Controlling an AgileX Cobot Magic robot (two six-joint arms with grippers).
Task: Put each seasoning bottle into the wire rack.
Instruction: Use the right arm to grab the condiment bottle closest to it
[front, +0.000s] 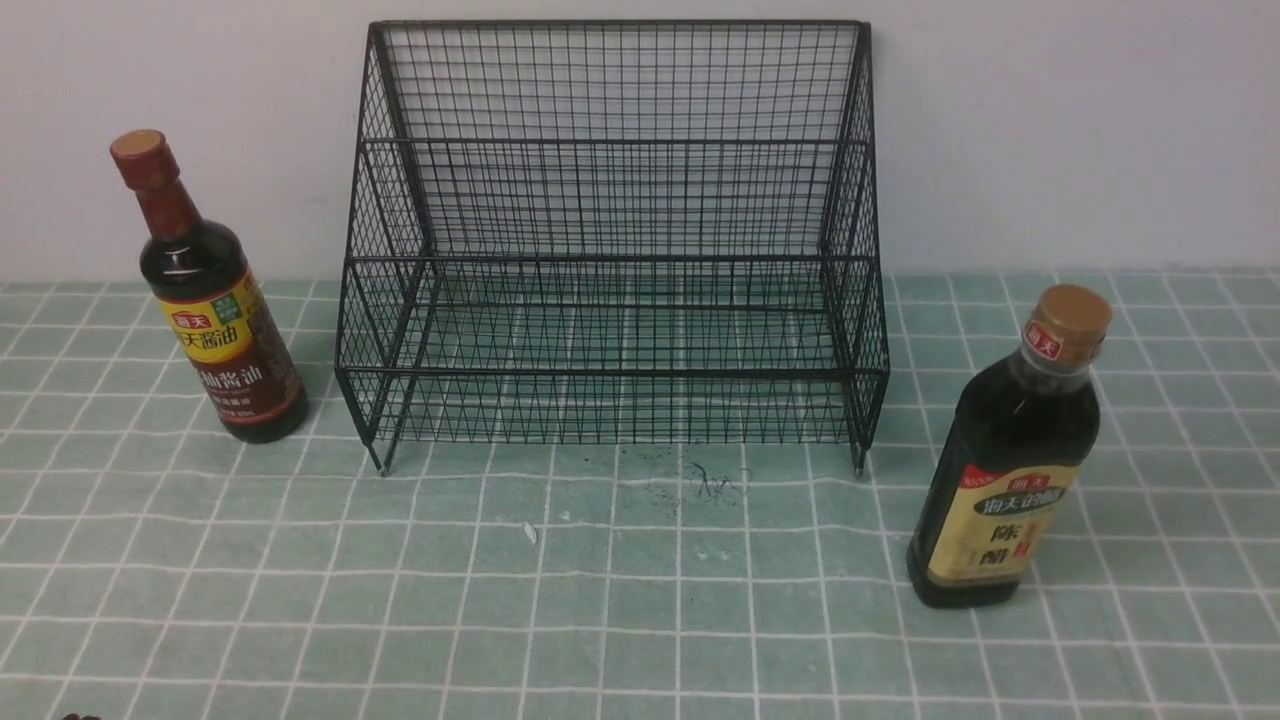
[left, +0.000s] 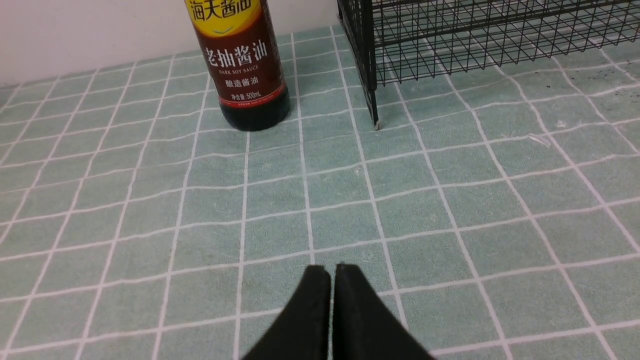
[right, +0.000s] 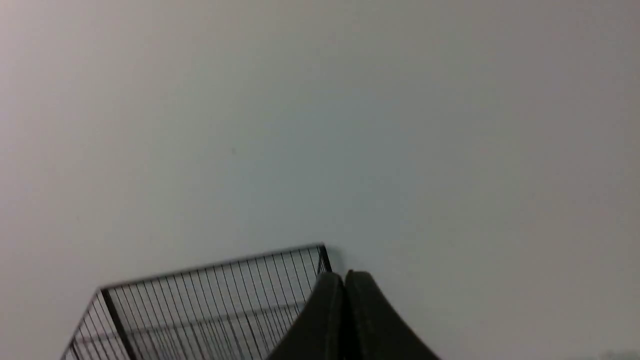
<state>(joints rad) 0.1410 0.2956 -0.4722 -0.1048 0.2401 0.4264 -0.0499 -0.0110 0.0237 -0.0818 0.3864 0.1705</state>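
Wire rack (front: 610, 372) stands at the desk's (front: 640, 620) 12 o'clock, slim bottle (front: 215, 330) at 10, wider bottle (front: 1010, 470) at 4. Left tool (left: 332, 271) and right tool (right: 344, 276) are closed, empty.

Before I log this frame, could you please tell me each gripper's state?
Left gripper: closed, holding nothing.
Right gripper: closed, holding nothing.

The left gripper (left: 332, 272) hangs over the checked cloth (left: 450, 225) with its jaws pressed together; ahead of it stand the soy sauce bottle (left: 247, 75) and the wire rack (left: 450, 45).
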